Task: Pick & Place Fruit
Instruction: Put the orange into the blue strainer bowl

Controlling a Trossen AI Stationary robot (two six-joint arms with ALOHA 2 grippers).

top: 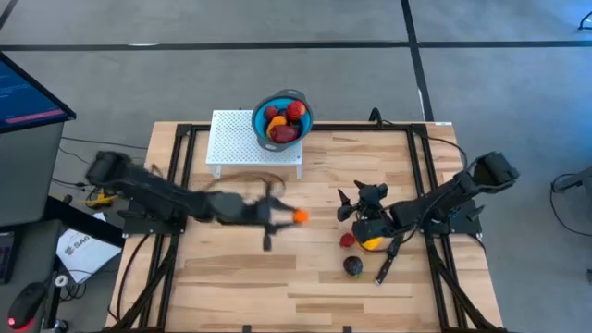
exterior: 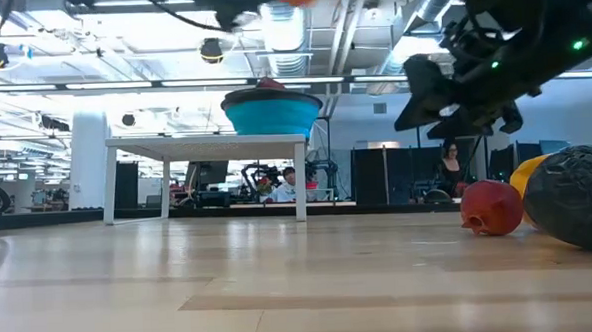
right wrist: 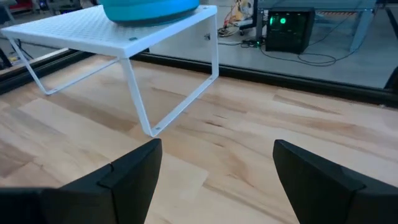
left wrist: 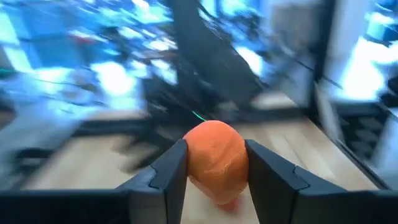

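Orange fruit [left wrist: 214, 158] is up in the air, clamped between the two dark fingers [left wrist: 168, 177] of the left pincer [top: 289, 216], and it's well clear of the desk [top: 305, 277] — the low view shows it high above the boards. That piece sits over the middle of the desk, short of the blue bowl [top: 282, 116], which stands on a white rack [top: 231, 143] at the far edge.

Score so far, as I read it: the bowl already holds a pile of fruit [top: 284, 122], red pieces and something orange-yellow, so a good share looks done. Still out on the wood, over on the right side: a red piece [top: 347, 240], a yellow piece [top: 371, 243] partly under the right arm, and a dark one [top: 352, 266] nearer the front edge. A slim black-handled knife [top: 386, 266] lies just beside them. So one in transit, at least three left by my count.

The right pincer [top: 368, 205] hovers above that cluster, fingers [right wrist: 134, 171] spread wide and nothing between them; its own camera looks past them at bare wood and the rack, so the fruit lies below and behind its line of sight, not between the fingers.

Next for the left arm, I'd say: carry on up and over the bowl rim, then release.
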